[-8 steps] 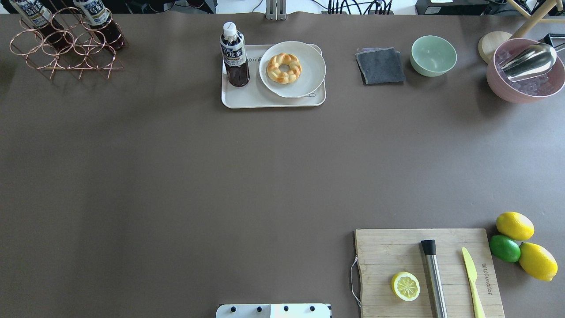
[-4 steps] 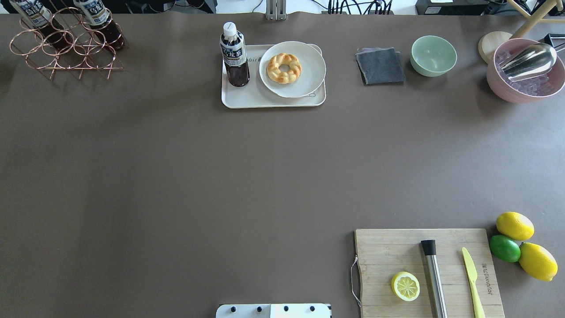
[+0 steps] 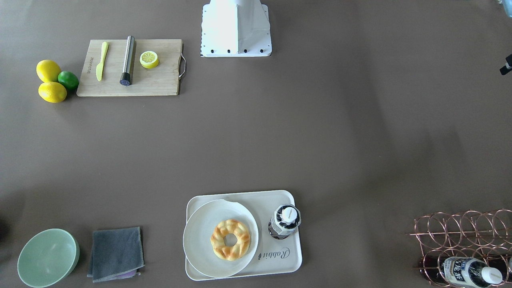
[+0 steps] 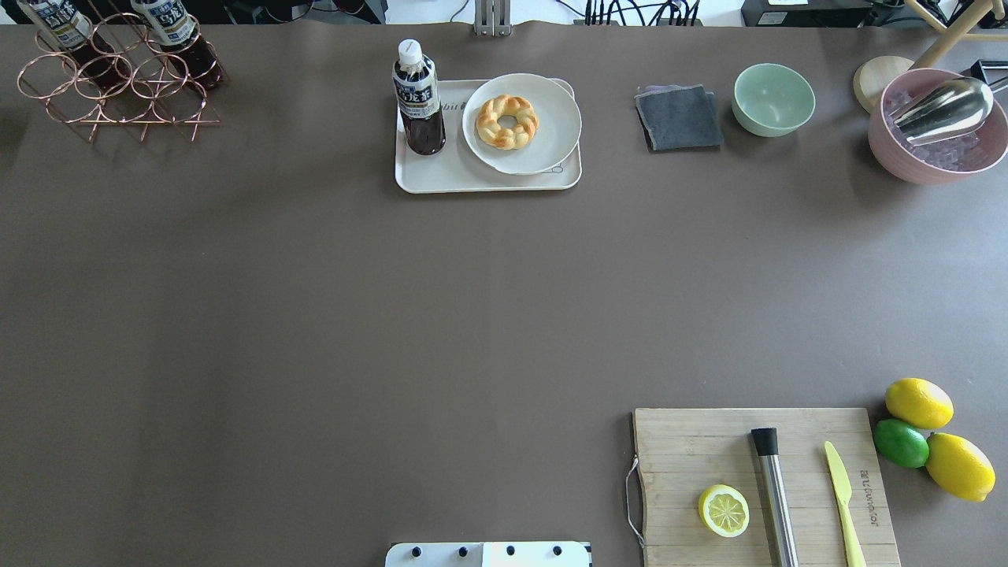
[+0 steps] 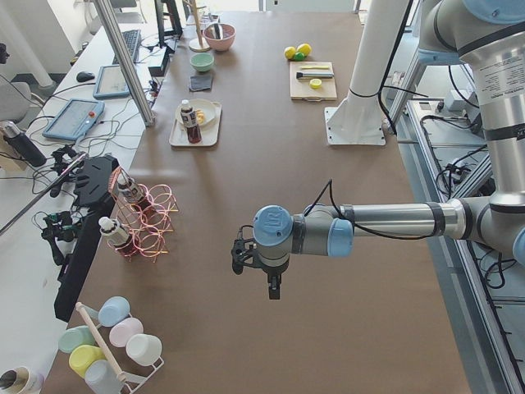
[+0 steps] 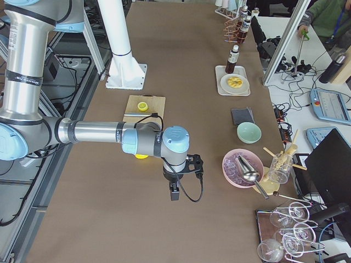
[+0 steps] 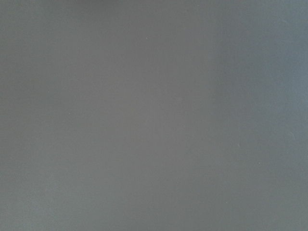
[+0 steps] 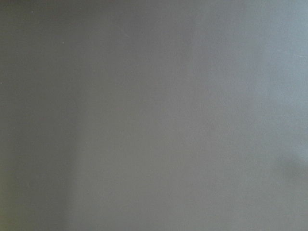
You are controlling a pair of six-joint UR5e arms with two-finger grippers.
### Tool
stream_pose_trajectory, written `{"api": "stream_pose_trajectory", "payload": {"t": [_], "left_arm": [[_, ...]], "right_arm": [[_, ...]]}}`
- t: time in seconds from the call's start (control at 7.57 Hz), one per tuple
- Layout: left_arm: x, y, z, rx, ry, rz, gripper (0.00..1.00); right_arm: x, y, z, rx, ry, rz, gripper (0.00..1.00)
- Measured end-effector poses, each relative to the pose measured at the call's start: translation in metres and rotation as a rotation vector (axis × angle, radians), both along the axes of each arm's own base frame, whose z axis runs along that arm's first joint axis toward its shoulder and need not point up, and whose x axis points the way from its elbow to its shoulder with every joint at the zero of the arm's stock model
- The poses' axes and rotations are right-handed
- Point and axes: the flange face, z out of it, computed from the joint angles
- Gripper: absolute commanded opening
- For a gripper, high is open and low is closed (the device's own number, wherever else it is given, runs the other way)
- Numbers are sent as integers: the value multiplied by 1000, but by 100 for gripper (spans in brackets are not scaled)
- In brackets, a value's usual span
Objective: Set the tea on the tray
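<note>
While both arms hang over bare tabletop well apart from the tray (image 4: 472, 179), we note the tea (image 4: 419, 98) standing upright on that tray's left end, at the far edge of the table. It sits just beside the round plate (image 4: 551, 130), which carries a braided ring pastry (image 4: 506, 121). The plate covers most of the tray, so the bottle occupies the one free strip, inside the raised rim and with nothing holding it. We judge the placing done. Two like bottles lie in the copper wire rack (image 4: 118, 94) at the far left corner, apparently spare stock. The left gripper (image 5: 273, 291) points straight down over open table off the left end, and the right gripper (image 6: 174, 194) does likewise off the right end. Only the side views show them, and the fingers of both are apart. We make out nothing in either. Both wrist cameras give only plain brown surface, which fits arms parked clear of the goods.
</note>
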Motion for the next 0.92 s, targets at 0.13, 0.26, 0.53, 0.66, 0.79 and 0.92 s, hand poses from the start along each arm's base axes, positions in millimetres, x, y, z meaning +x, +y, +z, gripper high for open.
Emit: {"api": "stream_pose_trajectory", "payload": {"t": [0.13, 0.26, 0.53, 0.66, 0.79, 0.92], "left_arm": [[0, 0, 0, 1, -5, 0, 98], [-1, 0, 0, 2, -14, 0, 98], [-2, -2, 0, 7, -31, -1, 98], [-2, -2, 1, 7, -33, -1, 98], [-2, 0, 2, 2, -35, -1, 98], [-2, 1, 4, -7, -36, -1, 98]], "right_arm": [[1, 2, 5, -6, 5, -2, 100], [1, 3, 7, -9, 9, -1, 100], [3, 1, 3, 0, 10, 2, 100], [4, -1, 1, 5, 10, 3, 100], [4, -2, 0, 6, 10, 5, 100], [4, -2, 0, 6, 10, 7, 100]]}}
